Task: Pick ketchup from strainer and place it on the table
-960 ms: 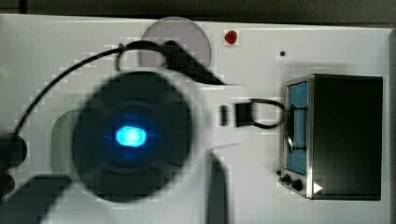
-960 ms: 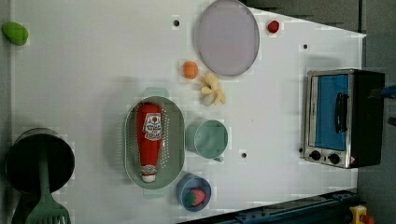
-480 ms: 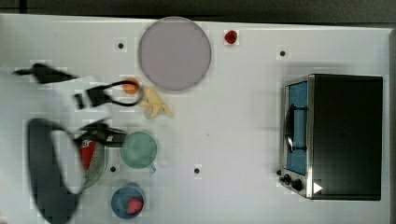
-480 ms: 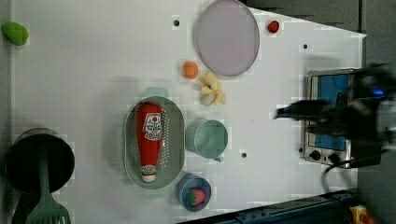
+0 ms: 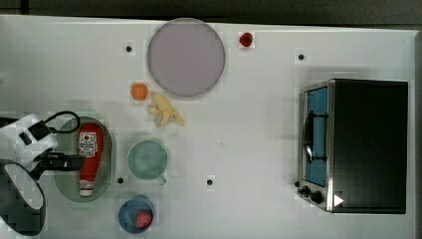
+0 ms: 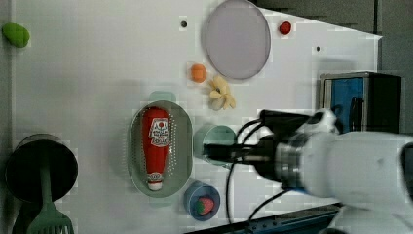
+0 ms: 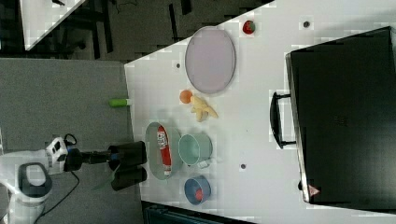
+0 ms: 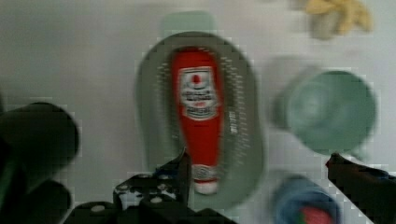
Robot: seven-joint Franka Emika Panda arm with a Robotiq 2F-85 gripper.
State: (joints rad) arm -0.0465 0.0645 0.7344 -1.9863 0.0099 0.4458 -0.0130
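Wrist view: my gripper [image 8: 257,168] hangs wide open and empty above the ketchup [image 8: 200,116], which lies lengthwise in the strainer [image 8: 243,140], cap nearest my fingers.

Red ketchup [image 5: 88,158] — white-capped — in pale green perforated strainer [image 5: 107,164].

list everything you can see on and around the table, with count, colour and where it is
ketchup: 1, red with white cap, lying in the strainer
strainer: 1, pale green, the top view's left
cup: 1, green, beside the strainer
bowl: 1, blue, holds something red, below the cup in the top view
plate: 1, grey, top middle of the top view
orange ball: 1, orange, beside the plate
banana: 1, yellow, peeled, below the plate in the top view
red ball: 1, red, beside the plate
toaster oven: 1, black and silver, the top view's right
table: 1, white
gripper: 1, black jaws open, above the strainer
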